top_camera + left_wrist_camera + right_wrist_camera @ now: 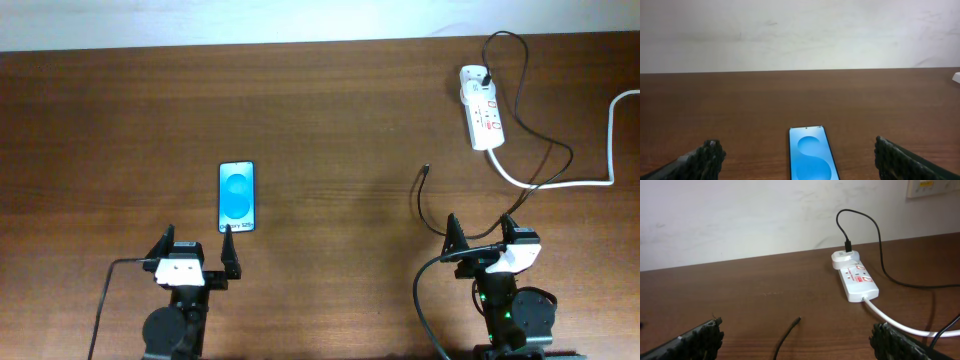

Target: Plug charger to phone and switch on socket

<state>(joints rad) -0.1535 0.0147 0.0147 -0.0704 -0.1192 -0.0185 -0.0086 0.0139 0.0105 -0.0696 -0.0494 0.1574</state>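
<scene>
Overhead: phone (237,196) lies flat, screen up, left of centre on the table (330,120), just ahead of the left gripper (197,241), fingers spread, holding nothing. Socket (481,108) sits far right. Charger (419,193) is plugged in at its far end, loose tip on the wood near the right gripper (480,226), also spread and empty. Tip and phone well apart.

**Little Lettering Legible**

On the phone (237,196), a line of dark lettering is running along the short end nearest the left arm. In the overhead view it is reading roughly as "Galaxy S25", small and blurred. The socket (856,277) is showing red marks on its face, too fine to read. A wall plate (932,187) is carrying a yellowish label, also illegible.
</scene>
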